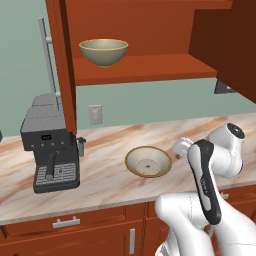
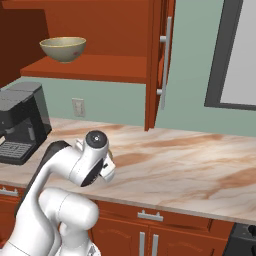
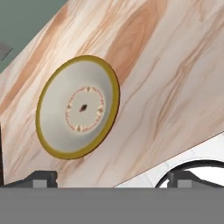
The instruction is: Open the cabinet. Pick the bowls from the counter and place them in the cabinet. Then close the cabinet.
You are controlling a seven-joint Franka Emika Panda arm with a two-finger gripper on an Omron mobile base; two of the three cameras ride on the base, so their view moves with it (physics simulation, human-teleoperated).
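Resting flat on the worktop (image 1: pixel 110 175), right of the espresso machine (image 1: pixel 50 150): shallow bowl (image 1: pixel 148 161), likely ceramic, rigid, slippery, chip-prone; best taken at the rim. Deep bowl (image 1: pixel 104 51) already on the cabinet (image 1: pixel 145 67) shelf, doors open. End effector (image 3: pixel 111 181) released, empty, hovering near the shallow bowl. Nothing obstructs the approach.

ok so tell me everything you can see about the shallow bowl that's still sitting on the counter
The shallow bowl is wide and low, with a tan-gold rim and a cream inside that has a ring of brown speckles around a small dark centre mark. It looks like glazed ceramic. It sits upright and empty on the marble-patterned counter, to the right of the coffee machine, below the open cabinet. Nothing else touches it.
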